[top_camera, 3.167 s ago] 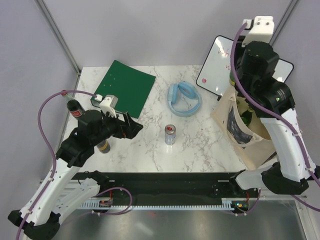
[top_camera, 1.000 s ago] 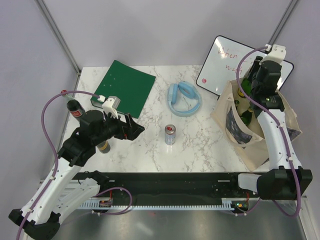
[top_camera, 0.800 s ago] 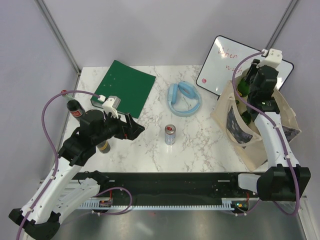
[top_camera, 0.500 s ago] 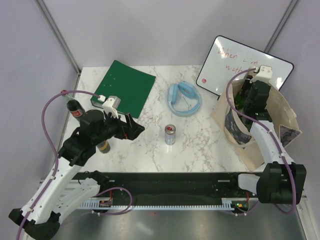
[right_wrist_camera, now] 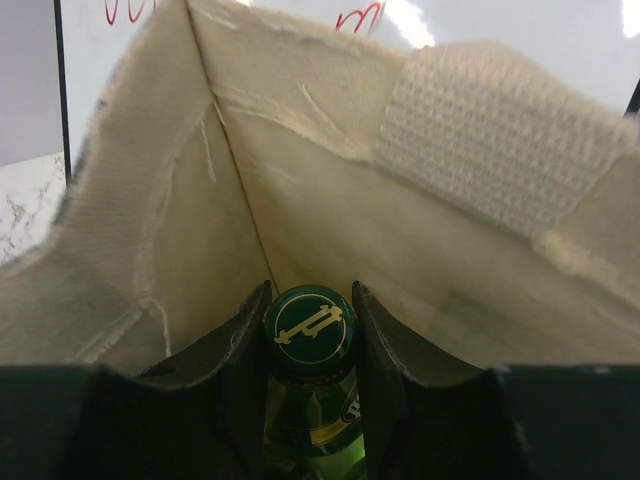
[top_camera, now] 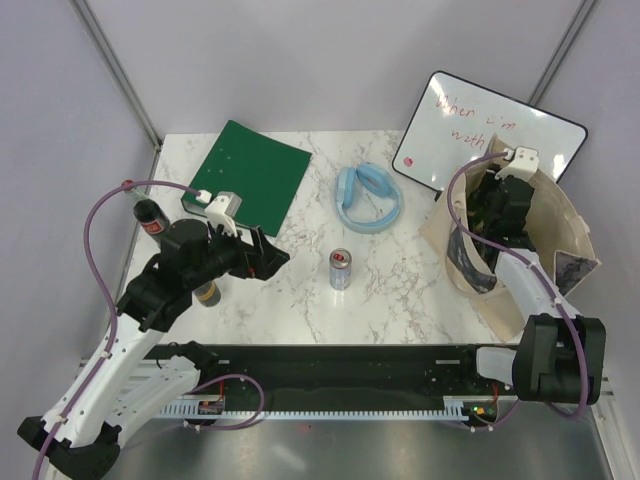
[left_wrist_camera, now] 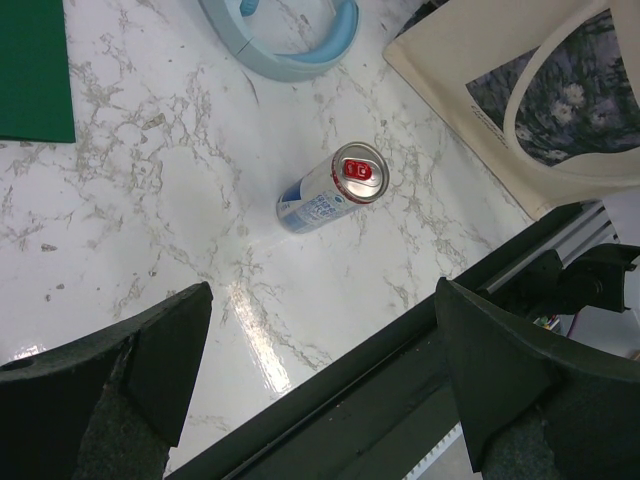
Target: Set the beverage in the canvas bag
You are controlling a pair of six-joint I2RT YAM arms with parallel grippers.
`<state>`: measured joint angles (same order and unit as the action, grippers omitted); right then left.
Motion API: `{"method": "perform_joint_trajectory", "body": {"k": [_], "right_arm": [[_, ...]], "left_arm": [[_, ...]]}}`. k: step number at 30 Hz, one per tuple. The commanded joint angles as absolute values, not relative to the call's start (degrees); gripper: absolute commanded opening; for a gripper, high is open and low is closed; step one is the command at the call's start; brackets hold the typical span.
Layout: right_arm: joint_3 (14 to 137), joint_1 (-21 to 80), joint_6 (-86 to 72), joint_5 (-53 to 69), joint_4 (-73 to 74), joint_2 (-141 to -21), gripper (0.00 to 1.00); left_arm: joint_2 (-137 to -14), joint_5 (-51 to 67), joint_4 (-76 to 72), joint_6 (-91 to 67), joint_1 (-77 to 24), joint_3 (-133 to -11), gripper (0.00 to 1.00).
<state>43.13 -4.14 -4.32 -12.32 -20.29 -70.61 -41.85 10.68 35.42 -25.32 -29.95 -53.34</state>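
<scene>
Right wrist view has the right tool (right_wrist_camera: pixel 310 296) clamped on the neck of a green bottle (right_wrist_camera: pixel 310 335) — jaws pressed to either side just under the cap — with both down inside the canvas bag (right_wrist_camera: pixel 330 190), whose cloth walls rise all around. Well to the left of the bag the left tool (left_wrist_camera: pixel 330 360) hangs above the bench (left_wrist_camera: pixel 150 230), spread wide and empty, and a silver can (left_wrist_camera: pixel 333 187) stands upright between it and the bag.

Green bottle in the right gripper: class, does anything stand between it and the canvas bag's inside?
Nothing visible does. The right gripper holds the green bottle by its neck, already within the canvas bag; the bag's floor is hidden.
</scene>
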Motion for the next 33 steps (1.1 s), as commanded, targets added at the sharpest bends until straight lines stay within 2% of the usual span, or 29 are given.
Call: {"method": "perform_joint_trajectory", "body": {"k": [1,6,11,13,24,25,33], "right_arm": [[42.0,-3.7,-9.5,-9.1,-31.7,-70.1,0.03],[41.9,-3.7,-9.7,-9.5,-28.7,-71.4,0.09],[43.4,-3.6,-10.7,-9.8,-24.7,-72.5,0.25],[44.1,-3.6,-11.2,-9.7,-22.9,-72.9,0.36],[49.3,-3.7,-12.1,-9.2,-12.4,-70.9,0.55],[51.9,-3.6,-12.2,-9.7,-10.7,-70.8,0.6],[61.0,-3.7,-11.2,-9.7,2.5,-70.0,0.61]], "left_arm": [[-41.7,11.2,34.0,-24.3,-29.8,-55.1,1.0],[-41.9,11.1,34.0,-23.9,-29.8,-54.8,1.0],[-42.0,11.2,34.0,-24.3,-29.8,-54.7,1.0],[-41.8,11.2,34.0,-24.3,-29.8,-54.7,1.0],[-41.7,10.9,34.1,-23.8,-29.8,-55.0,1.0],[-41.8,10.8,34.1,-23.9,-29.8,-55.1,1.0],[-42.2,11.3,34.0,-24.4,-29.8,-54.8,1.0]]}}
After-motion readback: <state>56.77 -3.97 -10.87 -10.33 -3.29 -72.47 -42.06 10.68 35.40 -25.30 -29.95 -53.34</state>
